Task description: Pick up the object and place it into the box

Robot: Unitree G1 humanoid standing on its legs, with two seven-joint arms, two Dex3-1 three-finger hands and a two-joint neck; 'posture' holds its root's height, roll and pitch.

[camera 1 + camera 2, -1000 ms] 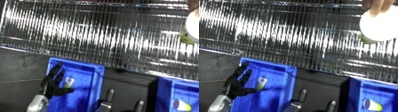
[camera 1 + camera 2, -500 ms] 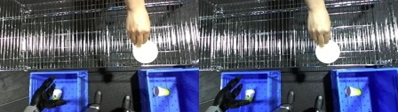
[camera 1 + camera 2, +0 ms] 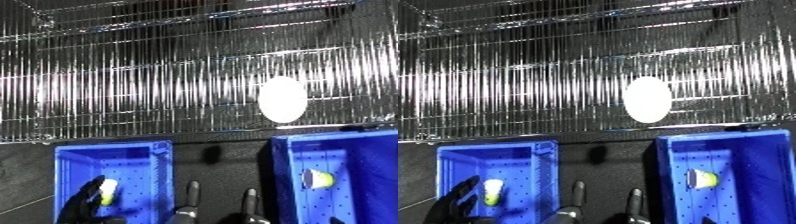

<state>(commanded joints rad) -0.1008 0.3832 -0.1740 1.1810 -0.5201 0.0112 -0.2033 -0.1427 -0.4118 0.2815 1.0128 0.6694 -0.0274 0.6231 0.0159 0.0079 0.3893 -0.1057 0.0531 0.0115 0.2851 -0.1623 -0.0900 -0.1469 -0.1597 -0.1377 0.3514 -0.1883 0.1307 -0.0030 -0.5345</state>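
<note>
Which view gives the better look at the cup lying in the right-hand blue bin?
The right eye view: the cup sits further from the picture's edge, with more of the right bin around it. The left eye view shows the same cup, on its side, nearer the right edge.

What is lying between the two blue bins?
Between the left bin and the right bin lies dark table, with two dark upright handle-like things near the bottom, in both views.

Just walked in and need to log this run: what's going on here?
The robot looks down at two blue bins below a wire rack. Its left hand is down in the left bin beside a small white and yellow cup. The right bin holds a similar cup. A white disc shows in front of the rack, with nothing seen holding it.
</note>
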